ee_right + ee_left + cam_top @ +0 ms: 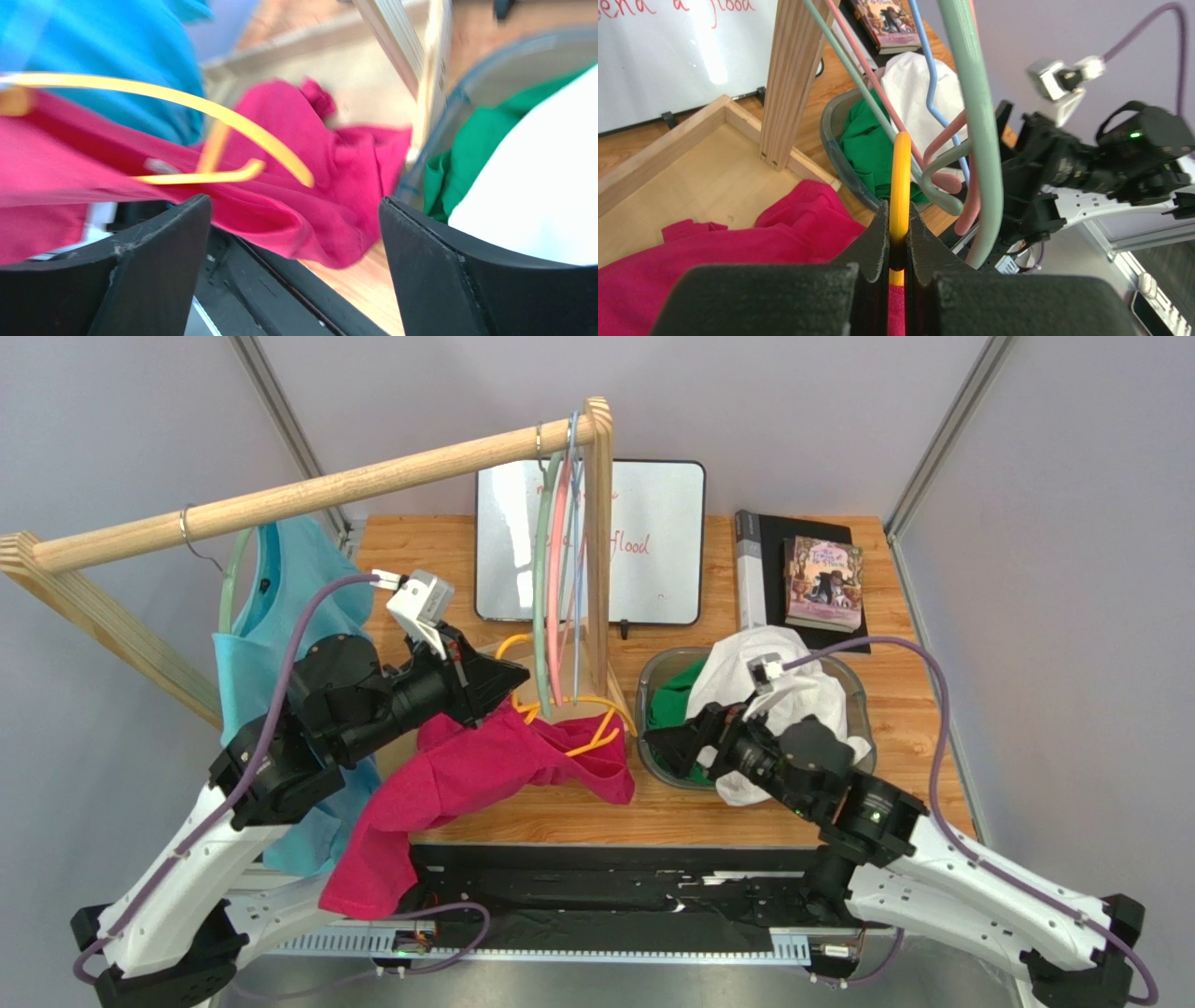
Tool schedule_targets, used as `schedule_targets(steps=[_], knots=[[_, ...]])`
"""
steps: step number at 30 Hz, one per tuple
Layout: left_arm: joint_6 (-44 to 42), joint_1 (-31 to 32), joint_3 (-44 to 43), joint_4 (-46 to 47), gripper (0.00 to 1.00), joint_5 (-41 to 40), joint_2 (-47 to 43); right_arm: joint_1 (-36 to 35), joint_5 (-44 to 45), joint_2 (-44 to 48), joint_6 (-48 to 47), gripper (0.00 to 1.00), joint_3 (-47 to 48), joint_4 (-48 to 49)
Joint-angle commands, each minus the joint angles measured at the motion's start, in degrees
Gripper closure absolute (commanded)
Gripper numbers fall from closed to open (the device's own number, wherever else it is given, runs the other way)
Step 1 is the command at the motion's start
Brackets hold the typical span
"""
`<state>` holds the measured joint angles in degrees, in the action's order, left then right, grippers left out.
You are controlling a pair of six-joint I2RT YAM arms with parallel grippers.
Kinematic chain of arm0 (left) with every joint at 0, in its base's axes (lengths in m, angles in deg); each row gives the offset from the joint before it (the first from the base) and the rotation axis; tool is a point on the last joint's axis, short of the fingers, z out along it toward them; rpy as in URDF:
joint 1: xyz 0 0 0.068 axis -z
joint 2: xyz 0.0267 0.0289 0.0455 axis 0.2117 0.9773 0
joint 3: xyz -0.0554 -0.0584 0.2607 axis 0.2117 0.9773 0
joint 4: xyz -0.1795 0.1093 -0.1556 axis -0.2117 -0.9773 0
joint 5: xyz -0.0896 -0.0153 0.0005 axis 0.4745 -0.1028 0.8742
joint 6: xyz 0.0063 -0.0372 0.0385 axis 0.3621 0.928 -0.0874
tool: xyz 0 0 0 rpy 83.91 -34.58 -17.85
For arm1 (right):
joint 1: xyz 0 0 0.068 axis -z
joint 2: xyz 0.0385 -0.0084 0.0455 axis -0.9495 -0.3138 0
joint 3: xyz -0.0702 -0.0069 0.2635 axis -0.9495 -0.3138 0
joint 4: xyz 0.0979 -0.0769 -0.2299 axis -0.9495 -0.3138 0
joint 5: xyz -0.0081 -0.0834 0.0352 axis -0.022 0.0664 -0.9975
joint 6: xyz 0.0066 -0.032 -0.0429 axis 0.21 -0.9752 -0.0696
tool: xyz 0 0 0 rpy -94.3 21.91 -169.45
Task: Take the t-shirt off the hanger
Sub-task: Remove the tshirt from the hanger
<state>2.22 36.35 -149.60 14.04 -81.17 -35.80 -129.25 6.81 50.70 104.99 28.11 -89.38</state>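
Note:
A magenta t-shirt hangs from a yellow hanger near the foot of the wooden rack, one end trailing over the table's front edge. My left gripper is shut on the hanger; in the left wrist view the yellow rod runs up between the shut jaws of that gripper, with the t-shirt below and to the left. My right gripper stands open just right of the shirt, with nothing in it. In the right wrist view the gripper faces the t-shirt and hanger.
A wooden rack carries a blue t-shirt at the left and several bare hangers beside its post. A grey bin with green and white clothes sits under my right arm. A whiteboard and a book lie behind.

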Motion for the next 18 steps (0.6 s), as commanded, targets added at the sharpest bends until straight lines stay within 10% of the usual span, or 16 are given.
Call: schedule_targets(steps=[1, 18], knots=[[0.9, -0.1, -1.0, 2.2, 1.00, 1.1, -1.9, 0.3, -4.8, 3.9, -11.0, 0.00, -0.5, 4.1], [1.5, -0.1, -2.3, 1.4, 1.00, 7.9, -2.5, 7.9, -42.2, -17.7, -26.3, 0.04, 9.8, 21.1]])
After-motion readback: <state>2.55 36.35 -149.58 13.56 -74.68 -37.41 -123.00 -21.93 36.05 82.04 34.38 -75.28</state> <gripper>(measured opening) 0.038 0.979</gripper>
